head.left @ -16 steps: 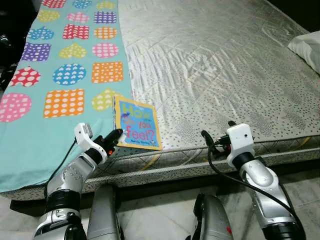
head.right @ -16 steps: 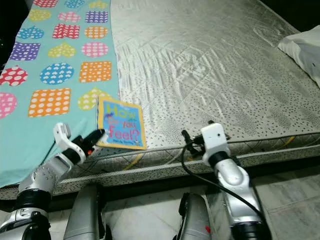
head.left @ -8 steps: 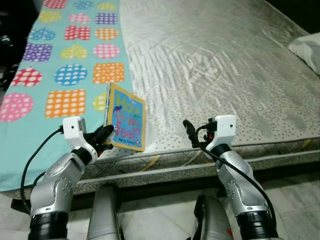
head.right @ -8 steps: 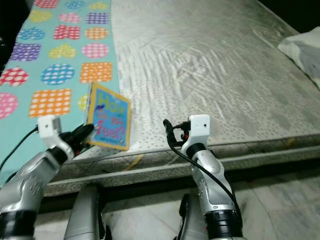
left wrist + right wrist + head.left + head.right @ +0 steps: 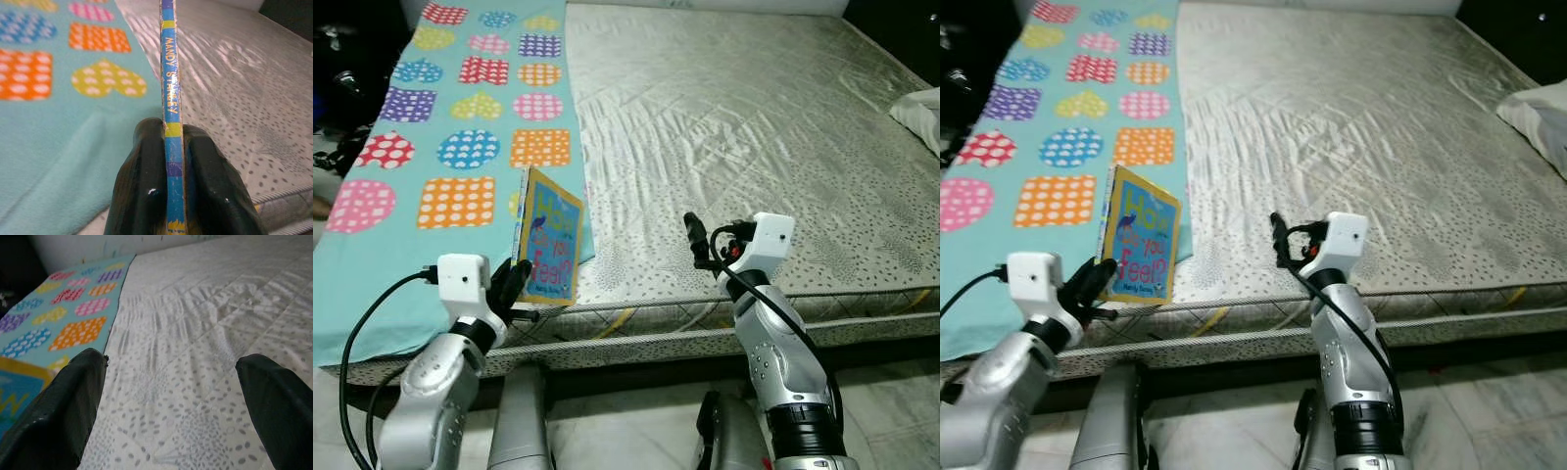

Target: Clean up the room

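One book point(image 5: 548, 237), flat earlier, now stands upright in left pincer point(image 5: 512, 286).

From the head, our two eye views look forward and down over the near edge of the wide silver-grey quilted mattress point(image 5: 724, 127), both taking in the turquoise blanket with dotted shapes point(image 5: 431, 186). Our left wrist view looks along the left gripper point(image 5: 173, 147), very close to the blue spine of the thin children's book point(image 5: 168, 98), blanket and mattress beyond. Our right wrist view looks low across the mattress between the right gripper point(image 5: 171, 382) fingers, sharing the blanket and a book corner.
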{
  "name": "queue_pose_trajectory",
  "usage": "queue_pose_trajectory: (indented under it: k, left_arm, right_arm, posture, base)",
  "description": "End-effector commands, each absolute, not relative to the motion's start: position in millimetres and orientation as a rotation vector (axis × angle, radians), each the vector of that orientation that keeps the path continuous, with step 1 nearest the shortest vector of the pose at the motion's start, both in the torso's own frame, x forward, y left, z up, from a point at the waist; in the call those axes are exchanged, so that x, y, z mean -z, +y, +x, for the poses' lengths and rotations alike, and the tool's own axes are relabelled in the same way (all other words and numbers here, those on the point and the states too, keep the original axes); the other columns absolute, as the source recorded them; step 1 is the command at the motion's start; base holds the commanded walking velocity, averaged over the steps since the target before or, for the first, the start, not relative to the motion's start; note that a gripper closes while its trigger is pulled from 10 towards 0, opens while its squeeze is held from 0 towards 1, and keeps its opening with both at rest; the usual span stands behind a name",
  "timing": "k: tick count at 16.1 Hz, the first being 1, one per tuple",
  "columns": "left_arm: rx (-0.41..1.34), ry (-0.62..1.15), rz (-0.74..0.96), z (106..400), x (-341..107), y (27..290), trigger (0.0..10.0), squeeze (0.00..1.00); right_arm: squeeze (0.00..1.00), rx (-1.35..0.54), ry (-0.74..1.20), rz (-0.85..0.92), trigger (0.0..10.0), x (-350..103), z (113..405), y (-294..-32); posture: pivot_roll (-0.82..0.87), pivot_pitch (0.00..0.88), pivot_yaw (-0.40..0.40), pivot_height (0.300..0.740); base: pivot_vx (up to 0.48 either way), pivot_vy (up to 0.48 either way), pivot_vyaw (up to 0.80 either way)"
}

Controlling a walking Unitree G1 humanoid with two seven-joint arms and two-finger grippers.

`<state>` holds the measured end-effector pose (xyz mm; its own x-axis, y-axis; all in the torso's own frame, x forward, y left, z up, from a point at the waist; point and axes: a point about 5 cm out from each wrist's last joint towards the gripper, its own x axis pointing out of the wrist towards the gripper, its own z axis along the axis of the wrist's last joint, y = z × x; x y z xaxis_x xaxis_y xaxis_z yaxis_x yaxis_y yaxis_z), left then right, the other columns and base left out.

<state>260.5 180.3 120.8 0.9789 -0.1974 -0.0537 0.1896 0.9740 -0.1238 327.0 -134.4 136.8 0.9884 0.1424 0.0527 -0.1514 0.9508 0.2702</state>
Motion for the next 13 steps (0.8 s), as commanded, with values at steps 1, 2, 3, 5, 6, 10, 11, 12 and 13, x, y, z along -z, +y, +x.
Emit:
queue_pose_trajectory:
  k: [1, 2, 3, 5, 6, 10, 11, 12, 13]
  left_arm:
    - [0.169, -0.025, -0.043, 259, -135, 183, 0.0, 0.00]
    - [0.144, -0.049, -0.017, 257, -138, 185, 0.0, 0.00]
    - [0.116, -0.059, -0.002, 256, -138, 188, 0.0, 0.00]
    - [0.073, -0.083, 0.044, 255, -140, 193, 0.0, 0.00]
    - [0.065, -0.091, 0.058, 255, -141, 192, 0.0, 0.00]
    - [0.092, -0.120, 0.126, 255, -146, 185, 8.2, 0.00]
    - [0.092, -0.119, 0.121, 254, -145, 182, 10.0, 0.00]
    - [0.093, -0.120, 0.116, 253, -145, 180, 10.0, 0.00]
    - [0.090, -0.114, 0.106, 253, -142, 179, 10.0, 0.00]
  right_arm:
    - [0.00, -0.131, -0.034, 0.274, 10.0, -136, 328, -139]
    - [0.00, -0.130, -0.037, 0.275, 10.0, -136, 328, -139]
    - [0.00, -0.130, -0.041, 0.274, 10.0, -137, 329, -138]
    - [0.00, -0.139, -0.048, 0.277, 10.0, -137, 330, -135]
    - [0.00, -0.129, -0.047, 0.282, 10.0, -136, 331, -137]
    - [0.00, -0.111, -0.049, 0.301, 10.0, -135, 333, -135]
    - [0.00, -0.111, -0.051, 0.306, 10.0, -136, 333, -134]
    - [0.00, -0.114, -0.053, 0.303, 10.0, -137, 332, -133]
    - [0.00, -0.113, -0.052, 0.304, 10.0, -136, 332, -133]
  posture:
    - [0.05, 0.011, -0.051, 0.537]
    - [0.05, 0.008, -0.051, 0.542]
    - [0.05, 0.005, -0.053, 0.552]
    - [0.05, 0.000, -0.050, 0.572]
    - [0.06, 0.000, -0.046, 0.582]
    - [0.06, 0.006, -0.035, 0.617]
    - [0.06, 0.018, -0.034, 0.632]
    - [0.05, 0.023, -0.036, 0.647]
    - [0.05, 0.027, -0.037, 0.662]
  base:
    - [0.000, 0.000, 0.00]
    - [0.000, 0.000, 0.00]
    - [0.000, 0.000, 0.00]
    - [0.000, 0.000, 0.00]
    - [0.000, 0.000, 0.00]
    - [0.000, 0.000, 0.00]
    - [0.000, 0.000, 0.00]
    - [0.000, 0.000, 0.00]
    - [0.000, 0.000, 0.00]
